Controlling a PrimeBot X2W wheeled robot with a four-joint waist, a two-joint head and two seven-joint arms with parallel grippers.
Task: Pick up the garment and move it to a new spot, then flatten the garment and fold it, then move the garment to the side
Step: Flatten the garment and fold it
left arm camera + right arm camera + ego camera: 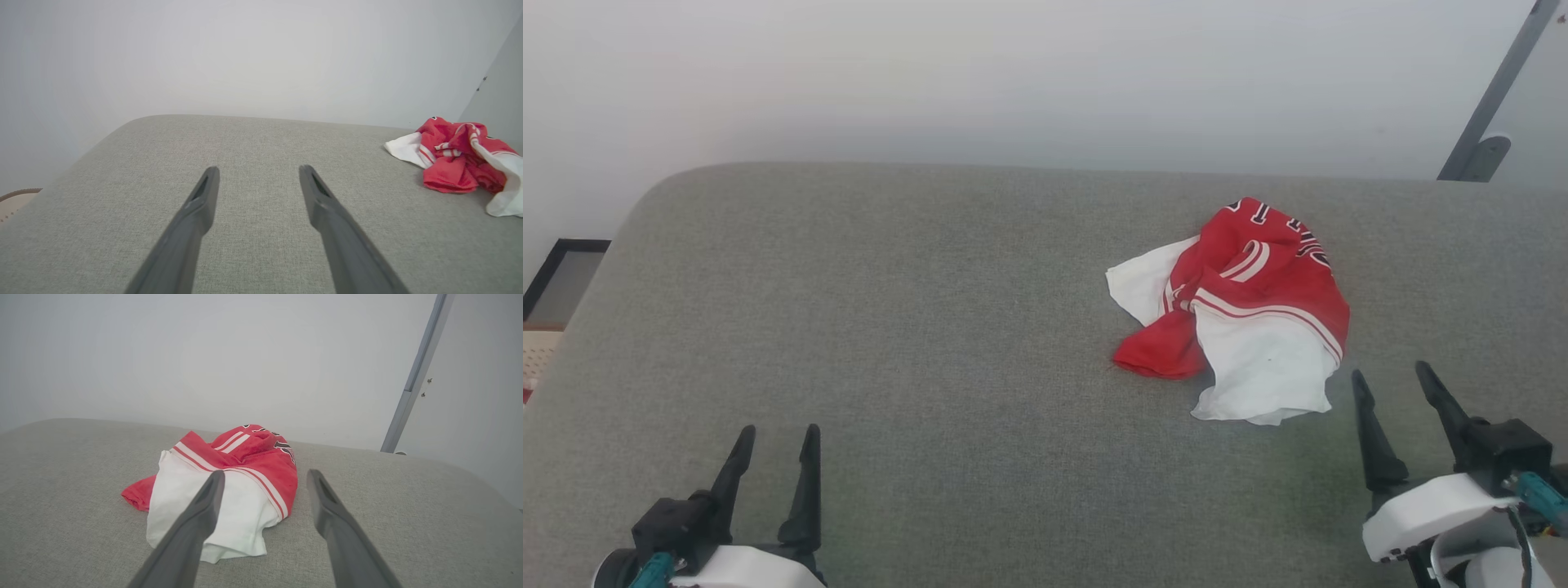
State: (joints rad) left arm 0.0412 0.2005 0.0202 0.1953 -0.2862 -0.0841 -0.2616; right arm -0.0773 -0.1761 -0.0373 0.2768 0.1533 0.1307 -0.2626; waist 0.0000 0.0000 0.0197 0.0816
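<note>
The garment (1241, 306), a red jersey-style shirt with white sleeves and striped trim, lies crumpled in a heap on the right half of the grey padded surface (931, 327). It also appears at the right edge of the left wrist view as the garment (457, 163), and just ahead of my right fingers as the garment (229, 482). My right gripper (1392, 376) is open, hovering just below and right of the heap, not touching it. My left gripper (778, 433) is open at the lower left, far from the garment, nothing between its fingers.
A pale wall runs behind the surface's far edge. A grey metal post (1494, 90) leans at the back right. The surface's rounded left corner (662, 188) drops toward the floor, where a dark-framed panel (560, 278) lies.
</note>
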